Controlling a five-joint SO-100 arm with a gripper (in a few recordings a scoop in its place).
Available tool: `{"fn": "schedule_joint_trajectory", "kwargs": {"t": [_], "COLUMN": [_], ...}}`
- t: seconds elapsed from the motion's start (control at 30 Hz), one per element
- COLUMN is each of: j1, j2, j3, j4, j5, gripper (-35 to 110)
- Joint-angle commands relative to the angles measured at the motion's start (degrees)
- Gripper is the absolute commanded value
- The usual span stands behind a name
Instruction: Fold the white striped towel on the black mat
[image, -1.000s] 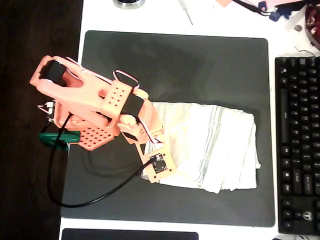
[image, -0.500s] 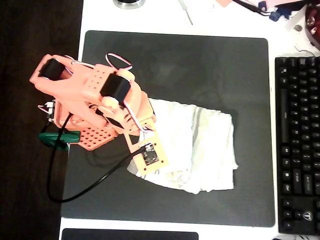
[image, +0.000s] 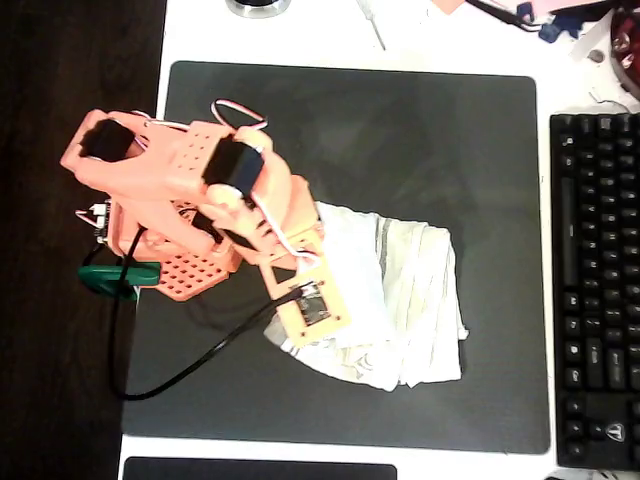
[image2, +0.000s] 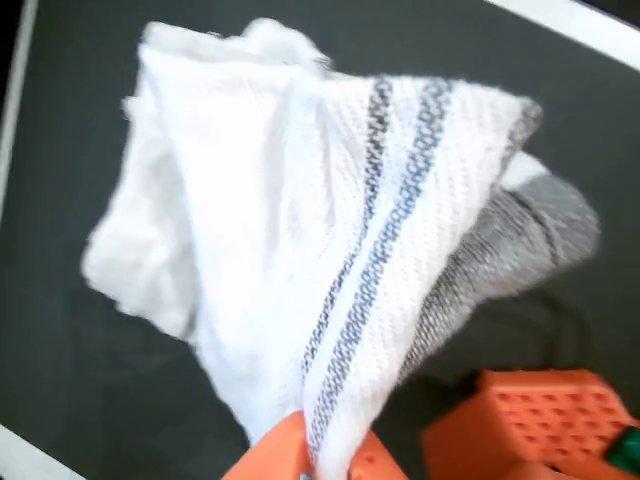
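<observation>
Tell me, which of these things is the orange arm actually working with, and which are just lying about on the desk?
Part of the job:
- white striped towel, a corner pinched in the gripper
- black mat beneath it

Just lying about:
- black keyboard at the right edge of the overhead view
- cables and small clutter along the top edge

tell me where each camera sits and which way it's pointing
Overhead view: fixed above the desk, looking straight down at the black mat; the orange arm reaches in from the left, with a keyboard at the right edge.
Wrist view: rides on the arm, looking along the gripper, whose orange fingertips pinch the white striped towel at the bottom edge.
Shared: both show the towel bunched on the mat.
</observation>
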Motion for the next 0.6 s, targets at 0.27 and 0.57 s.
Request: {"fn": "schedule_joint_trajectory", "kwargs": {"t": [0.27, 0.57], "j1": [-5.80, -2.81], "j2": [-21.27, -42.63], "j3": [-15.29, -22.32], "j4": [-10.37, -21.36], "j5": [6.15, 5.98], "gripper": [0, 0]}}
